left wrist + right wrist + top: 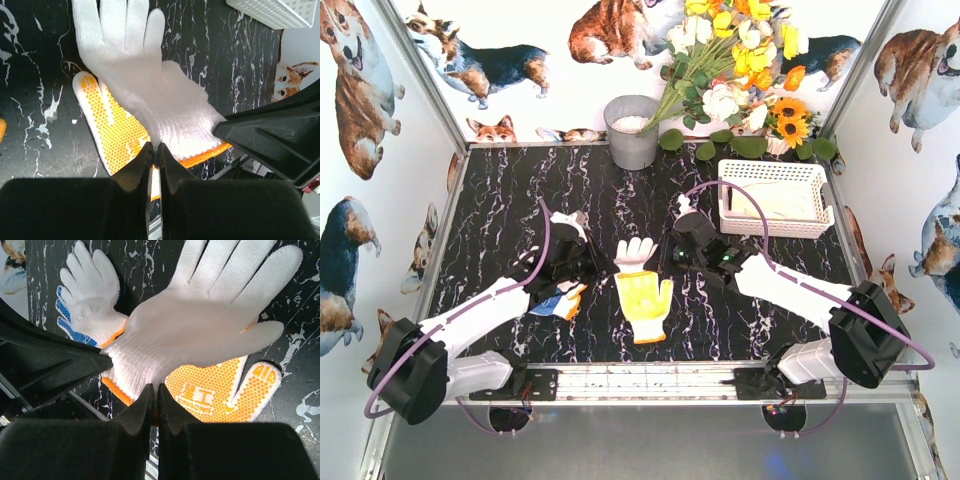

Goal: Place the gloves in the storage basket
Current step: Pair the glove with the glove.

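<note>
A white glove [635, 252] with an orange cuff hangs between my two grippers over the middle of the table. My left gripper [604, 266] is shut on its cuff end [165, 110]. My right gripper [666, 256] is shut on the same cuff end from the other side [200, 325]. A yellow-palmed glove [646, 302] lies palm up just under it, also in the left wrist view [107, 125] and the right wrist view [225, 390]. A blue-palmed glove [560, 298] lies to the left, by the left arm. The white storage basket [732, 205] stands at the back right with something pale inside.
A grey metal bucket [632, 132] stands at the back centre, next to a bunch of flowers [740, 70]. The basket's corner [280, 11] shows at the top right of the left wrist view. Walls close the table on three sides.
</note>
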Robot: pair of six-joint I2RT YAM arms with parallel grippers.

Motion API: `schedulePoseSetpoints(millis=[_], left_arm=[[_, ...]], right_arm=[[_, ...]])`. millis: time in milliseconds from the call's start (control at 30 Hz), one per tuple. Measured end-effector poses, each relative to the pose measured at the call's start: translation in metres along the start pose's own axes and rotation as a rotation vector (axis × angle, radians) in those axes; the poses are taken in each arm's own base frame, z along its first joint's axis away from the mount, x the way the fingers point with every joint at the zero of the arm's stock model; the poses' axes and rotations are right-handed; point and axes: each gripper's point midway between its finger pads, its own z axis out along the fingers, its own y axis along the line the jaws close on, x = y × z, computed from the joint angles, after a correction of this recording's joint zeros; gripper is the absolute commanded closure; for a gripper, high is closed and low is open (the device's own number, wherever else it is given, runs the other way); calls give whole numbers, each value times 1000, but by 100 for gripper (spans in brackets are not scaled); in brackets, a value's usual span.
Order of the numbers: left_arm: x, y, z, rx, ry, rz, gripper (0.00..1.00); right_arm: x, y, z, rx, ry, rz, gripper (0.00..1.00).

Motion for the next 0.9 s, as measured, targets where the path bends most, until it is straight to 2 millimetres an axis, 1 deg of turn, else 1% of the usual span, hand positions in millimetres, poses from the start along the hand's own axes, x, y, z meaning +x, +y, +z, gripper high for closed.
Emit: schedulePoseSetpoints(millis=[133, 267, 433, 700, 900], left_arm=[[7, 3, -4, -1, 9, -9, 100], [10, -1, -8, 16, 10, -6, 100], [17, -7, -12, 35, 21, 12, 100], [36, -15, -17, 67, 58, 43, 100], [47, -18, -18, 67, 80, 65, 100]], right_arm=[[-3, 4, -1, -9, -2, -17, 100], [-4, 7, -2, -14, -2, -33, 100], [-1, 6, -7, -13, 14, -46, 100], [4, 8, -24, -29, 12, -47, 100], [11, 5, -25, -27, 40, -44, 100]])
